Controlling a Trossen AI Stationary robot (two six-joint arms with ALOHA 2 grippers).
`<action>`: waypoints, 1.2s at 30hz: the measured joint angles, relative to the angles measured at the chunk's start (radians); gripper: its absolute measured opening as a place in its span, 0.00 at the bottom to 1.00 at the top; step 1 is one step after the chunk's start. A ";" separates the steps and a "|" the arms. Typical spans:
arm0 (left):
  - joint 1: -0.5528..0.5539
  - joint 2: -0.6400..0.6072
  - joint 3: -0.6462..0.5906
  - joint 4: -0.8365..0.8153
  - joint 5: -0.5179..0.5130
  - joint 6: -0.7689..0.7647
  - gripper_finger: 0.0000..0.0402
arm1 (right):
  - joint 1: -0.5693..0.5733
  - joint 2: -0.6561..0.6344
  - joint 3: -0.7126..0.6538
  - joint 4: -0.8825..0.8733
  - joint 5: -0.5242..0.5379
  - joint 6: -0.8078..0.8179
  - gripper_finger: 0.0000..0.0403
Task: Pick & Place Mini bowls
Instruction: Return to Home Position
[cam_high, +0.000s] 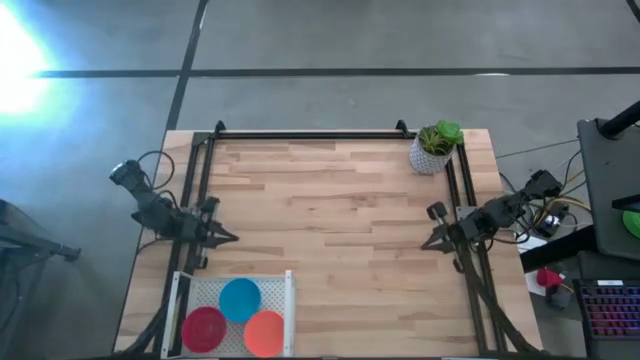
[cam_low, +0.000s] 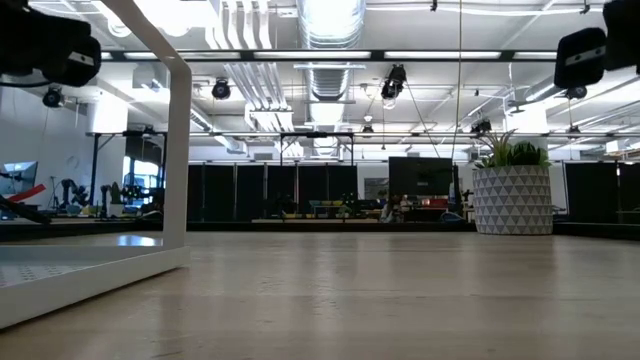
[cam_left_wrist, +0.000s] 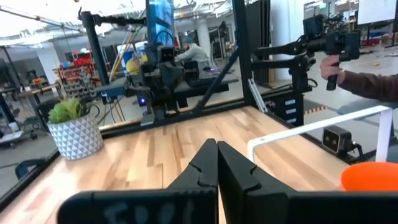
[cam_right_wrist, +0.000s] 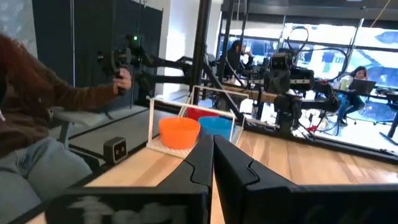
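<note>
Three mini bowls stand side by side in a white wire-framed tray (cam_high: 288, 290) at the table's near left corner: a blue one (cam_high: 240, 298), a red one (cam_high: 204, 328) and an orange one (cam_high: 265, 332). The right wrist view shows them from the side, orange (cam_right_wrist: 179, 132), blue (cam_right_wrist: 217, 126) and red (cam_right_wrist: 200, 114). My left gripper (cam_high: 232, 237) hovers shut at the table's left edge, just beyond the tray, pointing level toward the table's middle. My right gripper (cam_high: 428, 243) hovers shut at the right edge, facing it. Neither holds anything.
A white patterned pot with a green plant (cam_high: 434, 148) stands at the far right corner. Black frame rails (cam_high: 310, 134) run along the far, left and right edges. Bare wood lies between the grippers. A person's hand (cam_left_wrist: 336, 65) holds a handle beyond the near side.
</note>
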 joint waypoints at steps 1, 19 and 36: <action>0.000 0.000 -0.006 0.001 -0.001 -0.004 0.00 | 0.000 0.000 -0.010 0.004 0.000 -0.002 0.02; 0.001 0.000 -0.073 0.076 -0.005 -0.026 0.00 | 0.000 0.031 -0.023 -0.020 -0.001 -0.048 0.02; 0.002 0.001 -0.075 0.069 -0.144 -0.177 0.00 | 0.000 0.076 -0.023 -0.031 0.000 -0.056 0.02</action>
